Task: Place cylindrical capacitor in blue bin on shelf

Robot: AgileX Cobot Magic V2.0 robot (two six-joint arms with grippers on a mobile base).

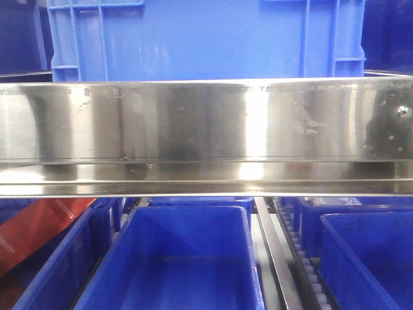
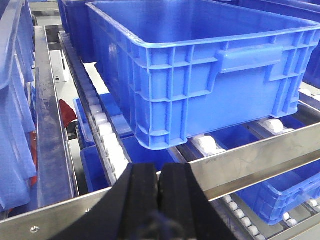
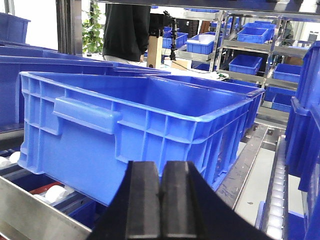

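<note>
On the shelf (image 1: 206,119), blue bin (image 2: 200,65) sits empty as seen. Left gripper (image 2: 160,192) and right gripper (image 3: 161,195): fingers pressed together, nothing held. Capacitor not visible; placing seemingly still ahead.

You see bright glare on the shiny steel rail (image 1: 206,119); the blue bin (image 3: 135,130) looks clear; the pictures are a bit soft.

Blue bin (image 2: 200,70) sits on the steel shelf's (image 1: 206,123) white rollers (image 2: 107,135).
</note>
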